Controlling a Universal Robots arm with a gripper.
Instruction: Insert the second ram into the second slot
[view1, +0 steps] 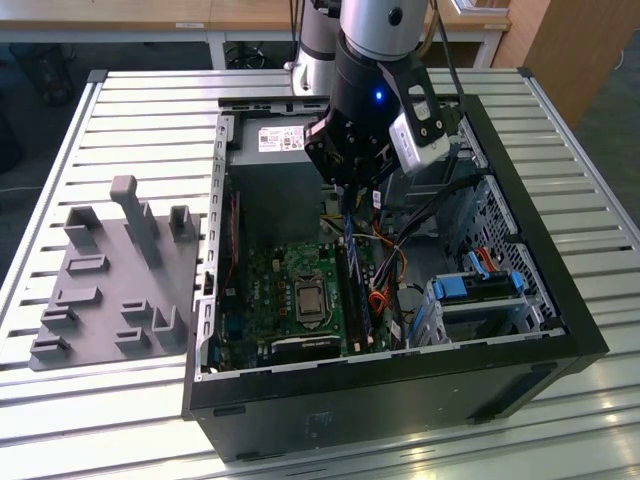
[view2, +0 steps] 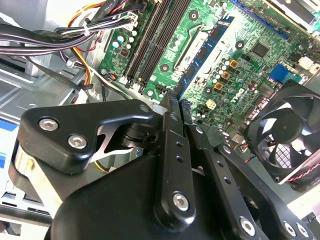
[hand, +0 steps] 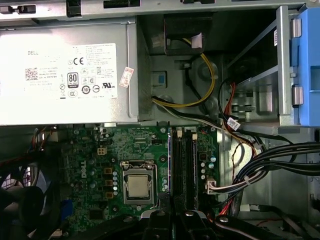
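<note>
Second wrist view, entry one: tool, both fingers closed on the second ram, which is pinched by its flat faces. The blue board with dark chips runs straight out ahead of the fingertips.

Entry two, governing relation: the stick's long axis runs parallel to the memory slots, which lie below and just ahead of the tool. By my reading the stick hangs above the board, apart from the slots and not seated. Whether it is directly over the second slot cannot be told, nor whether any slot already holds a stick.

Entry three: motherboard beneath the tool, with the processor socket just beside the slots.

Entry four, container: computer case, open on top, with the tool reaching down into it. Besides the motherboard it holds:
- a fan near the tool
- bundled cables to the opposite side
- a power supply beyond the slots
- a blue drive cage

Entry five: grey fixture plate with upright pegs, outside the case on the slatted worktop, well apart from the tool.
</note>
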